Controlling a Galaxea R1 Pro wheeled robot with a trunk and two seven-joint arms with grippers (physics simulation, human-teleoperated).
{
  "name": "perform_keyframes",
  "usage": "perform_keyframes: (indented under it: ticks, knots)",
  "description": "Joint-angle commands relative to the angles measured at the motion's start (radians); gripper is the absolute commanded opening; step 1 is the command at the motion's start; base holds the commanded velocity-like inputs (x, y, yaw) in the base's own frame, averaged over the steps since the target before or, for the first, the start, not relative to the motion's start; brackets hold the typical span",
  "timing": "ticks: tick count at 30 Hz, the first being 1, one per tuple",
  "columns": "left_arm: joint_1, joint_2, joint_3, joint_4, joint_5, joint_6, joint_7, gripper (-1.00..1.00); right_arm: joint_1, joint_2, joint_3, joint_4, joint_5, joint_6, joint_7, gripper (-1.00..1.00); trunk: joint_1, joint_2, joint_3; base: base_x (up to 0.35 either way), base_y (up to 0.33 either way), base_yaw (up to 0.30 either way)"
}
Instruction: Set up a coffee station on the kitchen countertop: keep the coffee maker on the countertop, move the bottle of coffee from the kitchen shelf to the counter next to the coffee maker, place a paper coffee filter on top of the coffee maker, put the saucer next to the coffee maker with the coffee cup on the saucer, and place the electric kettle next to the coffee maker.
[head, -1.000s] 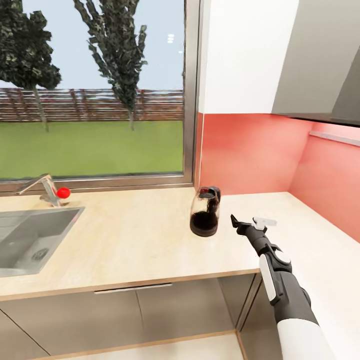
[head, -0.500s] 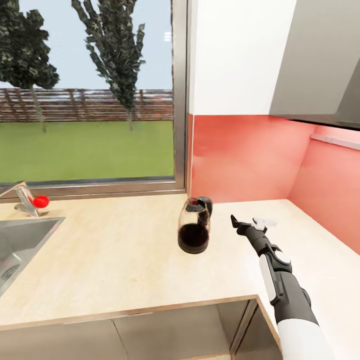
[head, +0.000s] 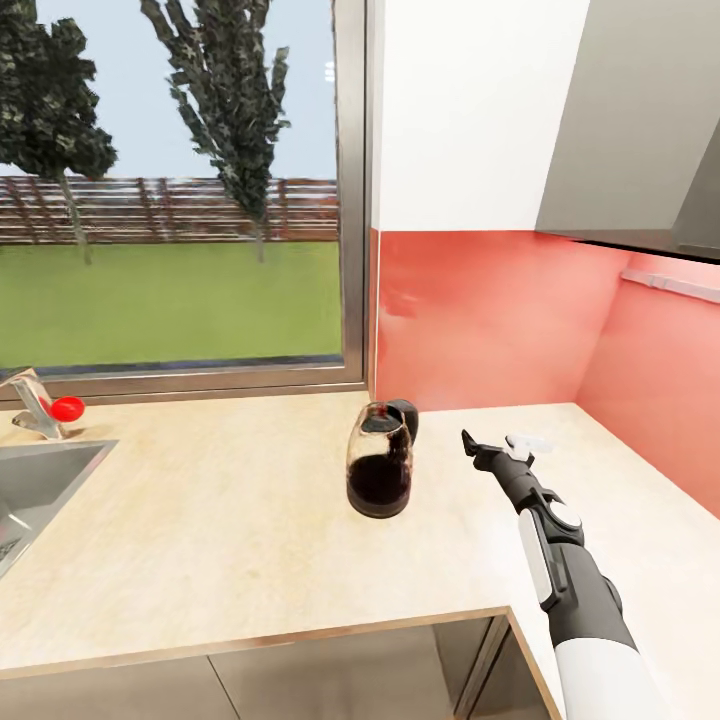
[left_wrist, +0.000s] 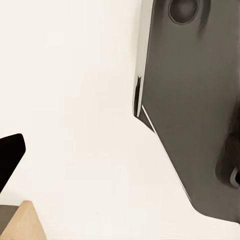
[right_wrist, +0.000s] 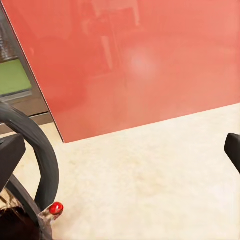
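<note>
Electric kettle (head: 380, 465) stands upright on light wood surface (head: 220, 540), long axis vertical, near window corner – dark coffee in lower part of glass body, black handle toward red backsplash (head: 480, 320). Right end effector (head: 497, 446) hovers just beside it, on side of red wall, fingers apart, nothing between them. In right wrist view, handle loop and small red button of electric kettle (right_wrist: 35, 200) close by. Left end effector: cannot tell its state. Sink (head: 30, 490) and faucet (head: 35, 410) well apart, at far left.
</note>
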Motion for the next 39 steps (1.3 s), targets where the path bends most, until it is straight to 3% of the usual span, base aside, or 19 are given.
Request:
perform_keyframes:
  ticks: [1,15,20,26,39]
  knots:
    - [-0.001,0.0,0.005,0.0,0.001,0.001,0.001,1.0,-0.001,0.001,-0.004,-0.001,-0.004,0.007,0.008,1.0,0.001,-0.002,-0.002,0.001,-0.001,0.0]
    - [0.0,-0.002,0.003,-0.003,-0.004,-0.001,0.001,1.0,-0.001,-0.003,-0.007,0.047,-0.005,0.004,0.007,1.0,0.001,-0.002,-0.002,0.0,0.0,0.0]
    - [0.001,0.001,0.002,-0.001,0.004,-0.006,0.003,1.0,-0.001,0.008,-0.007,0.053,-0.002,0.005,0.007,1.0,0.001,-0.002,-0.002,0.0,0.0,0.0]
    - [0.001,0.002,0.002,-0.001,0.005,-0.006,0.003,1.0,-0.001,-0.008,-0.007,0.054,-0.002,0.006,0.007,1.0,0.001,-0.002,-0.002,0.0,0.0,0.0]
    - [0.001,0.0,0.003,-0.001,0.009,-0.008,0.003,1.0,-0.001,-0.01,-0.007,0.071,-0.001,0.005,0.009,1.0,0.001,-0.002,-0.002,0.079,0.001,0.0]
